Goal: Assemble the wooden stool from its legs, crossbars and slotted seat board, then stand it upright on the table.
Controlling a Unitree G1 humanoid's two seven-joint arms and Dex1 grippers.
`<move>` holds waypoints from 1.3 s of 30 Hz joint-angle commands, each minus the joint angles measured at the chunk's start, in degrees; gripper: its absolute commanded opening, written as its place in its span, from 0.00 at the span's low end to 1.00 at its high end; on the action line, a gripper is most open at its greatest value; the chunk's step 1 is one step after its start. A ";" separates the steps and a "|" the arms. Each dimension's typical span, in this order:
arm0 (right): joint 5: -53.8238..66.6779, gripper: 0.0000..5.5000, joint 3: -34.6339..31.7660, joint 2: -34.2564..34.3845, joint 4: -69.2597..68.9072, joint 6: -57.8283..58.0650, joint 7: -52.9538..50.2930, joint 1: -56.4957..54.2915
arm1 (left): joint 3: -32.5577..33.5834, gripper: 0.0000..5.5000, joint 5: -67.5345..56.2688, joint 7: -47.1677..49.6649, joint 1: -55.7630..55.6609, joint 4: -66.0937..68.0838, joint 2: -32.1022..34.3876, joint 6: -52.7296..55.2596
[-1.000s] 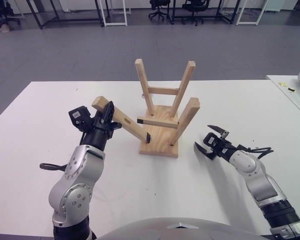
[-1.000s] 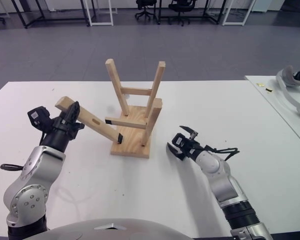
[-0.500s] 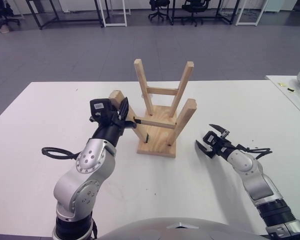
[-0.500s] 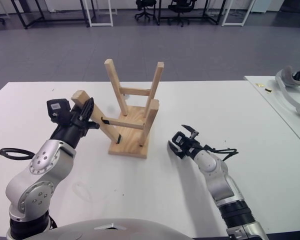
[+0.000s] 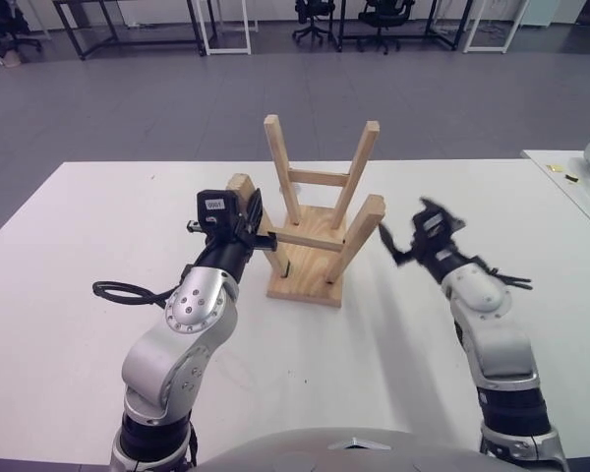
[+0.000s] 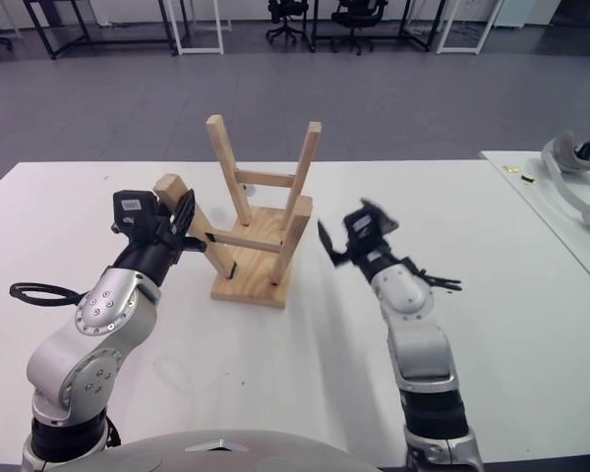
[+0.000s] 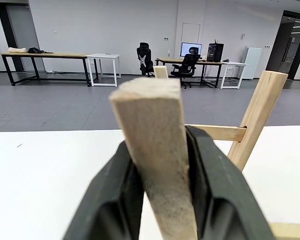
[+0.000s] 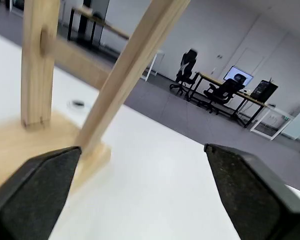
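Stool (image 5: 315,226) sitting upside down mid-table, fourth leg (image 7: 157,150) clamped in the left gripper (image 5: 248,216)

It's all pale, square-cut wood with visible grain. The flat seat board (image 5: 305,287) lies on the smooth white table (image 5: 79,246), three legs (image 5: 361,172) stick up and thin crossbars (image 5: 320,179) run between them. The left gripper's black fingers (image 7: 115,195) are squeezed on the fourth leg near its top. That leg leans left, with its lower end down at the board's near-left corner. The right gripper (image 5: 415,234) is spread wide, holding nothing, up off the table just right of the near-right leg. Compared to a second ago, the loose leg has swung from lying way out to the left to much steeper and close to the stool. The right gripper has lifted from low on the table up beside the near-right leg.
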 commanded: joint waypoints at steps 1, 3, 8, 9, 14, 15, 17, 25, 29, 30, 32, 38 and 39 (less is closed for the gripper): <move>6.19 0.83 -3.96 0.65 -4.85 6.50 -1.01 -6.97 | -1.43 0.19 4.11 1.28 4.35 5.55 0.17 7.93; 5.26 0.83 -3.04 -0.46 -3.26 6.85 -1.45 -7.00 | -1.62 0.19 4.86 1.19 3.99 5.51 -0.48 7.49; 5.37 0.83 -2.99 -1.21 -1.60 7.26 -3.19 -6.73 | -0.52 0.24 7.27 1.09 3.28 4.44 -1.26 5.72; 5.50 0.83 -2.95 -1.44 -1.36 7.02 -3.21 -6.72 | -0.11 0.28 7.35 0.95 3.16 4.20 -1.84 4.53; 6.59 0.83 -3.79 -1.32 -0.67 5.98 -4.13 -7.48 | 1.23 0.42 8.70 -1.22 2.37 2.60 -3.76 0.94; 6.68 0.83 -3.74 -1.38 -0.58 5.84 -4.14 -7.60 | 1.29 0.47 8.92 -1.75 2.11 2.44 -4.02 0.72; 6.66 0.83 -3.39 -1.50 -0.39 5.57 -4.15 -7.65 | 1.25 0.55 8.99 -2.71 1.82 2.15 -4.54 0.82; 15.45 0.83 -4.61 -0.41 -6.37 5.86 -0.56 -10.89 | 13.01 0.71 12.20 -13.10 -9.92 -3.02 8.46 -5.12; 25.47 0.83 -5.62 0.94 -10.51 10.28 -0.99 -16.69 | 20.58 0.71 6.01 -21.33 -25.83 6.65 12.40 -11.11; 27.63 0.83 -5.88 0.90 -10.70 12.11 -1.70 -18.96 | 21.81 0.71 1.82 -23.99 -29.63 11.06 11.49 -10.29; 31.46 0.83 -6.12 0.64 -10.40 15.42 -2.72 -23.52 | 22.07 0.71 -6.09 -30.04 -35.97 18.99 10.30 -7.04; 35.87 0.83 2.48 2.59 -7.22 31.47 -8.00 -15.54 | 14.63 0.71 -8.08 -42.90 -23.34 33.64 9.89 -7.58; 33.81 0.83 5.16 2.90 -5.84 32.93 -10.03 -13.36 | 11.89 0.71 -5.32 -43.98 -19.26 37.52 9.43 -10.48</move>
